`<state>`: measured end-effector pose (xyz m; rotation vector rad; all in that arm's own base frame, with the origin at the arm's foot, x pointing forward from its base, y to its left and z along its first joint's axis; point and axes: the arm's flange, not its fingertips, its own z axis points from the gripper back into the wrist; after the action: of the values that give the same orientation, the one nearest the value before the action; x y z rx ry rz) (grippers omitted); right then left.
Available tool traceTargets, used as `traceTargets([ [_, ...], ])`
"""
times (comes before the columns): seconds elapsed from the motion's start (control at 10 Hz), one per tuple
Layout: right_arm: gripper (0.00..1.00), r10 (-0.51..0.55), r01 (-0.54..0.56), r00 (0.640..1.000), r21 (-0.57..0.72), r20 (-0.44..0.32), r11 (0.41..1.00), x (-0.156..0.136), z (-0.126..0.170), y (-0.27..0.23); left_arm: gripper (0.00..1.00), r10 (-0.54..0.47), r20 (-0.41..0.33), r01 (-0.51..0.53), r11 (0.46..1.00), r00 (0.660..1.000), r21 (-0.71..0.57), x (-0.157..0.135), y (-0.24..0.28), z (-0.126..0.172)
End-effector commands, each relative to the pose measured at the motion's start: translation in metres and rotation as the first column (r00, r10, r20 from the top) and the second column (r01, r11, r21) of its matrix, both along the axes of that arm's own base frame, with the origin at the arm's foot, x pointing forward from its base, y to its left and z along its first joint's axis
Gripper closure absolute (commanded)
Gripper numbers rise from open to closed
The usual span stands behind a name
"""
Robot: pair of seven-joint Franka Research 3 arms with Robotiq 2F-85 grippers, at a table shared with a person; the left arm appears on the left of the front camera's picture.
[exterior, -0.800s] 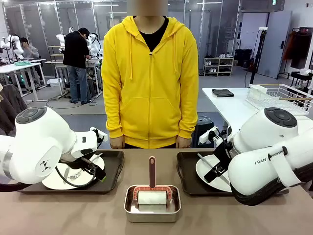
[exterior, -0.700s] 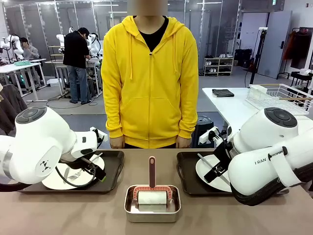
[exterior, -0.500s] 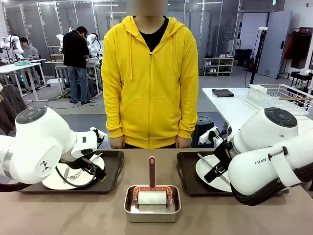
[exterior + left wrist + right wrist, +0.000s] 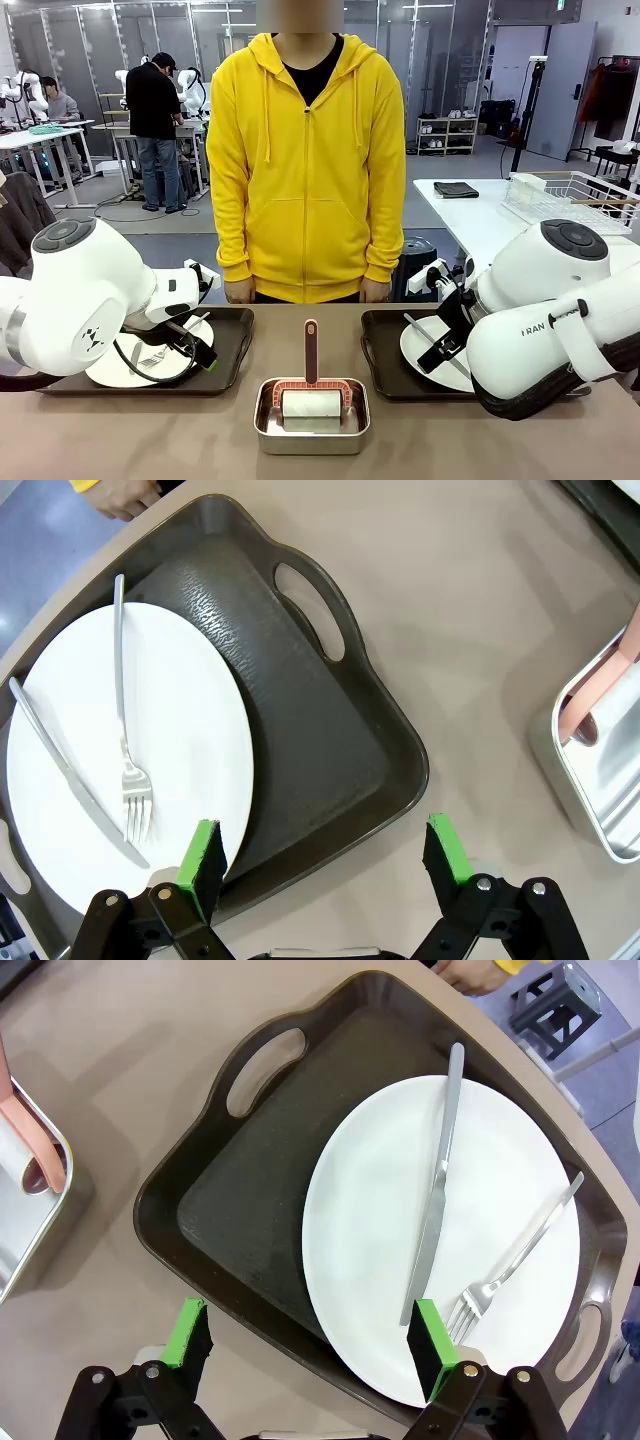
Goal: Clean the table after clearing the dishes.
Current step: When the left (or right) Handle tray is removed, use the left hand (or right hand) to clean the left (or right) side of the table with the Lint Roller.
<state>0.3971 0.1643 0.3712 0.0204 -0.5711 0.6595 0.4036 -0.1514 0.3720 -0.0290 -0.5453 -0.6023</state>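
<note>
Taupe table: two dark trays, each with white plate, knife, fork. Left gripper and right gripper both spread wide above tray edges. Steel pan centre, apparently holding roller.

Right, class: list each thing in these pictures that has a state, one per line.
left gripper: open, holding nothing
right gripper: open, holding nothing
left plate: flat on left tray, not yet cleared
right plate: flat on right tray, not yet cleared
steel pan: holds a roller
</note>
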Motion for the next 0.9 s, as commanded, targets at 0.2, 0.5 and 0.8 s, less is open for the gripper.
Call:
traceTargets([
  [0.2, 0.00, 0.007, -0.005, 0.999, 0.031, -0.035, 1.000, 0.005, 0.016, -0.005, 0.00, -0.022, -0.066, 0.020, 0.999, 0.998, -0.028, 0.004, 0.000, 0.011],
  [0.5, 0.00, 0.080, -0.025, 0.974, 0.251, -0.211, 0.968, 0.039, 0.064, -0.026, 0.00, -0.136, -0.285, 0.076, 0.975, 0.949, -0.211, 0.024, 0.020, 0.042],
  [0.8, 0.00, 0.184, 0.012, 0.922, 0.501, -0.340, 0.865, 0.072, 0.088, -0.049, 0.00, -0.317, -0.363, 0.091, 0.849, 0.876, -0.521, 0.055, 0.056, 0.064],
])
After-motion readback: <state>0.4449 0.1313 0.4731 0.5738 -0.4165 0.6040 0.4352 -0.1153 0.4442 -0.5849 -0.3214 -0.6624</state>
